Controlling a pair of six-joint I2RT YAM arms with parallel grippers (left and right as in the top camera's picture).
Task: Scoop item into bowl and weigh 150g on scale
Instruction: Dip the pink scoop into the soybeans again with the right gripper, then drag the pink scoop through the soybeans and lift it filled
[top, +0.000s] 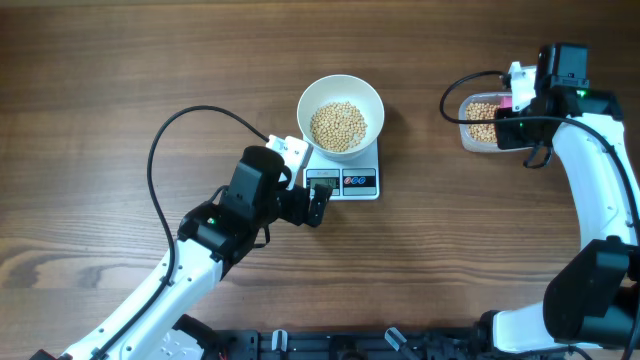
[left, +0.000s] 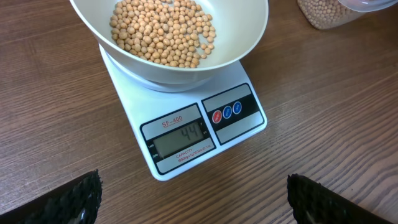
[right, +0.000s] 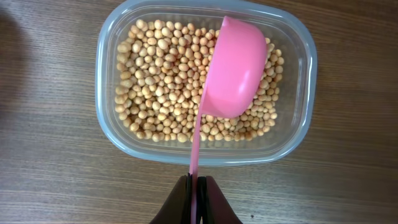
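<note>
The white bowl (top: 341, 92) stands on the scale (top: 345, 182), holding a heap of tan beans (top: 338, 126). In the left wrist view the scale's display (left: 180, 138) reads 44 below the bowl (left: 186, 70). My left gripper (top: 318, 205) hovers open just in front of the scale, its fingers (left: 81, 200) far apart with nothing between them. My right gripper (right: 198, 190) is shut on the thin handle of a pink scoop (right: 235, 68). The scoop is tipped on its side over more beans (right: 155, 81) in a clear tub (right: 104, 81).
The clear tub (top: 478, 122) sits at the far right of the wooden table, well apart from the scale. A black cable (top: 160, 150) loops over the table left of the bowl. The right arm (top: 600, 180) runs down the right edge.
</note>
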